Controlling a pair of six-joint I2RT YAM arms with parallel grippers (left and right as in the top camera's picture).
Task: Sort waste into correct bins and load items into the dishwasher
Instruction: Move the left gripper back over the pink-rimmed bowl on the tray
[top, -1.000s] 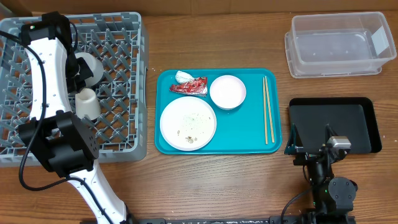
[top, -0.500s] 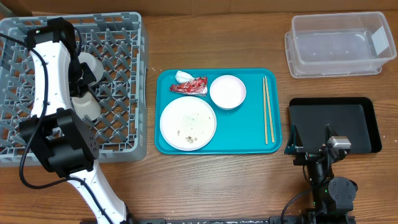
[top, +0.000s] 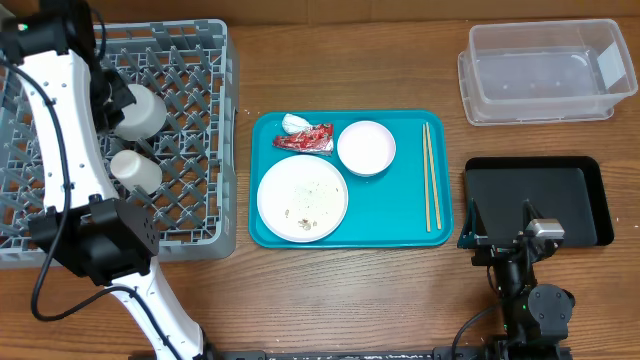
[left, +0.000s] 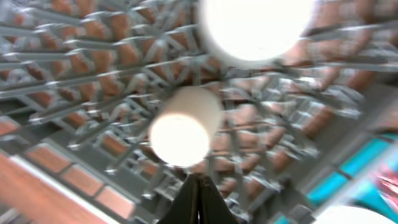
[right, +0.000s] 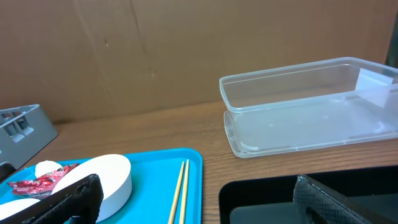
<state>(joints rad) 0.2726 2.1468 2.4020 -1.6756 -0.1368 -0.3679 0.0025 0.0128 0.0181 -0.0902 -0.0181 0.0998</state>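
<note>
We saw the left pincer (left: 198, 198) pressed together, the white cup (left: 183, 127) just ahead in the grey rack (left: 74, 93), the right pincer (right: 196, 186) spread wide

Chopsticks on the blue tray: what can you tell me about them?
The chopsticks are two thin, pale wooden sticks. They lie flat and side by side along the right edge of the teal tray, resting on its floor. They sit apart from the small bowl to their left, and nothing else touches them.
</note>
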